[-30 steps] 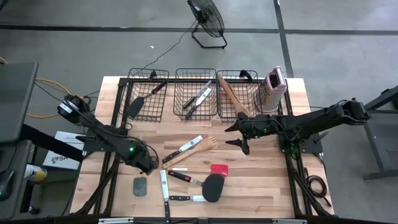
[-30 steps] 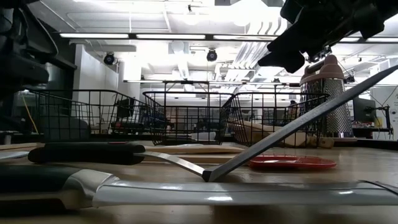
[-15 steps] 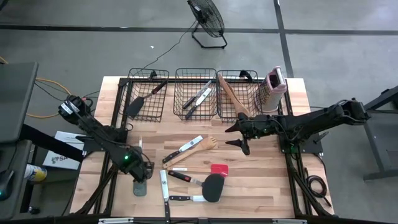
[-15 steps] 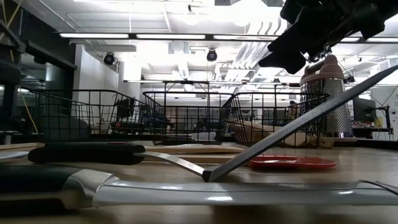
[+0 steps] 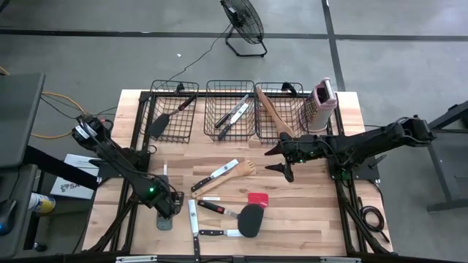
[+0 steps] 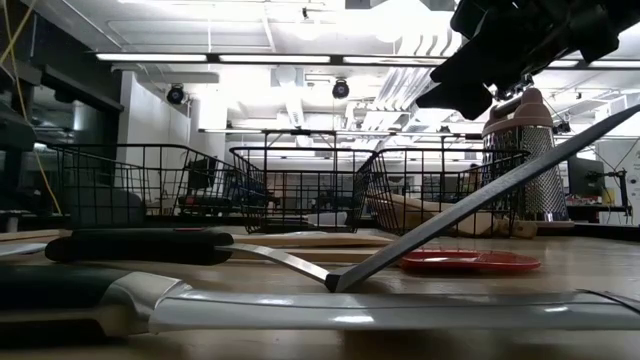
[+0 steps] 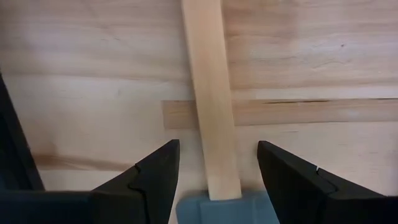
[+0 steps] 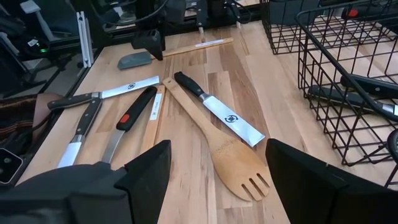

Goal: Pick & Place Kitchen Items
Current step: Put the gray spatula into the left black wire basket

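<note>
**Straddling the grey spatula's wooden handle, left gripper not yet closed**

Hovering low at the table's front-left, the left gripper [image 5: 165,210] has its fingers spread wide, one on each side of the pale wooden handle [image 7: 211,112] of the grey-headed spatula [image 5: 164,216]. Nothing is gripped. The wrist view shows clear gaps on both sides of the handle, with the grey head [image 7: 227,209] right at the fingertips.

Handling judgement: the spatula is light and stiff; the flat wooden handle should give good friction. The head looks like soft silicone, likely to flex, so it is a poor place to pinch. Best hold is the handle just above the head, across its narrow width. It lies flat on the wood table [image 5: 307,219], so the fingers need to reach the surface to catch the edges.

The right gripper [image 5: 281,159] waits mid-table, open and empty, above the forked wooden spoon [image 8: 217,146] and a steel knife [image 8: 217,109]. More knives and spatulas lie loose near the front edge. The three wire baskets [image 5: 230,109] at the back already hold some items.
</note>
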{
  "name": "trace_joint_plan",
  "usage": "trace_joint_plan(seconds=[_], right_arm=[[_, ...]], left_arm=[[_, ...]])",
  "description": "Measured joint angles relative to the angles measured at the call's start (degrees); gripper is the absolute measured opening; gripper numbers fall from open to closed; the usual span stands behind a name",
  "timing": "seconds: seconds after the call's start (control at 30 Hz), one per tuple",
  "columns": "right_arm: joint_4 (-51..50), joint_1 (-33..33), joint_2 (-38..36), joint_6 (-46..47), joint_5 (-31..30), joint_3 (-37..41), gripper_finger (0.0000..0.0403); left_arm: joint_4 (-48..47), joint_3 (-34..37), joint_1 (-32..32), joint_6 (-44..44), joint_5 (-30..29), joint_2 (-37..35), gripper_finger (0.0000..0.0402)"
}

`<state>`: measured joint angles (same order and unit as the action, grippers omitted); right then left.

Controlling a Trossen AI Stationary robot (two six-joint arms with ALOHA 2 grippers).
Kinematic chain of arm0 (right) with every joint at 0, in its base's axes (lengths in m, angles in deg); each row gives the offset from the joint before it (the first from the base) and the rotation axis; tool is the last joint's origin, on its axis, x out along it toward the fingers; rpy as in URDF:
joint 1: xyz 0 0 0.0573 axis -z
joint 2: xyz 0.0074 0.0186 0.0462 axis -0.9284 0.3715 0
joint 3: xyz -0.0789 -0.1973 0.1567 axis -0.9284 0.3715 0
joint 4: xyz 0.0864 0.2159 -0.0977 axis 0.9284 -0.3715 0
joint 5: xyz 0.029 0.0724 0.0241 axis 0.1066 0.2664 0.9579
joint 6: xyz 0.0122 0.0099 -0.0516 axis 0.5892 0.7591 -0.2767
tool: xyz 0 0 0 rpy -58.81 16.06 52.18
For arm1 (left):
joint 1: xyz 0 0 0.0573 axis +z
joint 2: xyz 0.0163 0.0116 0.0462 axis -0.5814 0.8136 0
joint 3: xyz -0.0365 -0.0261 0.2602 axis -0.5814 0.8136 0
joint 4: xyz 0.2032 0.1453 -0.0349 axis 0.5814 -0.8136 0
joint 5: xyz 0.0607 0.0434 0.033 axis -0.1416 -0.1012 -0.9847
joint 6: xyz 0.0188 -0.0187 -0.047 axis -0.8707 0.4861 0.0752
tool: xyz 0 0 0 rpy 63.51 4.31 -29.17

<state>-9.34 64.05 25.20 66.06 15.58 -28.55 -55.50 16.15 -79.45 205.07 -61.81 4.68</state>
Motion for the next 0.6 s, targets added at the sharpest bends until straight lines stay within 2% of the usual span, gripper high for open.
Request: trace_joint_plan(seconds=[0.17, 0.47, 0.53, 0.6], right_arm=[[-0.04, 0.00, 0.00, -0.01, 0.00, 0.00, 0.0254], [-0.07, 0.00, 0.00, -0.01, 0.00, 0.00, 0.0254], [-0.07, 0.00, 0.00, -0.01, 0.00, 0.00, 0.0254], [-0.07, 0.00, 0.00, -0.01, 0.00, 0.00, 0.0254]], left_arm=[[0.74, -0.12, 0.00, 0.12, 0.13, 1.46, 0.0199], [2.23, -0.03, 0.02, -0.85, 0.03, 1.53, 0.0069], [2.21, -0.03, 0.02, -2.06, 0.08, 1.56, 0.0052], [2.14, -0.02, 0.02, -2.96, 0.10, 1.56, 0.0052]])
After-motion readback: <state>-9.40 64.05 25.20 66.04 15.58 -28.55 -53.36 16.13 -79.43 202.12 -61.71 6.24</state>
